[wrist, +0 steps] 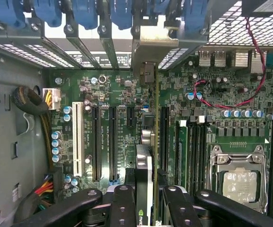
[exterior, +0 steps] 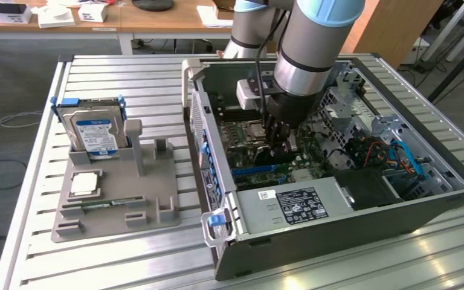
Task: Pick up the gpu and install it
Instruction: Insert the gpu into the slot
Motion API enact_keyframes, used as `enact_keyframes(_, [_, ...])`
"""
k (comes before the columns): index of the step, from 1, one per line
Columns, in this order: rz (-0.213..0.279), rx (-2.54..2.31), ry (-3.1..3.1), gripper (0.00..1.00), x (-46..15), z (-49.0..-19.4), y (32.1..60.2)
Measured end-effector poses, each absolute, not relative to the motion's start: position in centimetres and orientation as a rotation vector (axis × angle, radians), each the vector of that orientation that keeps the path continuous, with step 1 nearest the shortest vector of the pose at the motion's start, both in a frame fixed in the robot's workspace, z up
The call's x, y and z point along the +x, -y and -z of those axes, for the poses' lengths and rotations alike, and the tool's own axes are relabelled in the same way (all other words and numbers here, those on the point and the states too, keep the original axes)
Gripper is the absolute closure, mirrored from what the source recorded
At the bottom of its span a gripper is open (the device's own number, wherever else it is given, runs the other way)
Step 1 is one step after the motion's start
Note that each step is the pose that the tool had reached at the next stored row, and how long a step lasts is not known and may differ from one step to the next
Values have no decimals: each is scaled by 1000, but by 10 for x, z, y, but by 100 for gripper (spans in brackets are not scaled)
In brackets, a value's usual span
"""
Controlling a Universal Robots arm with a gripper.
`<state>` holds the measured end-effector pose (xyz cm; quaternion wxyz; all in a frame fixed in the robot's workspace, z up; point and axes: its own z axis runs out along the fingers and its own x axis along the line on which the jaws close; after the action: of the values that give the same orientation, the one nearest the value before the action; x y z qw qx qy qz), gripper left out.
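The gpu (wrist: 144, 163) is seen edge-on in the wrist view, a thin card running from between my fingers (wrist: 123, 204) to its silver end bracket (wrist: 154, 41) at the case's rear slot wall. My gripper (wrist: 144, 201) is shut on the card, which stands upright over the green motherboard (wrist: 103, 94) among the long black expansion slots. Whether its edge sits in a slot I cannot tell. In the exterior view my gripper (exterior: 280, 138) reaches down into the open computer case (exterior: 313, 241), just above the board.
A grey holder (exterior: 147, 199) on the exterior view's left carries a hard drive (exterior: 95, 130), a processor chip (exterior: 84, 183) and a memory stick (exterior: 103, 205). Blue slot latches (wrist: 46, 12), a red wire (wrist: 250, 71), the processor socket (wrist: 240, 182) and the power supply (exterior: 292, 205) crowd the case.
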<state>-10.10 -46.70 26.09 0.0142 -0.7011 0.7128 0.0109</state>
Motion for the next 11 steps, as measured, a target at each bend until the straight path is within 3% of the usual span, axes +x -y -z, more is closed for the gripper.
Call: enact_keyframes(11, [-34,-2183,-2219,73,-106,-261,467])
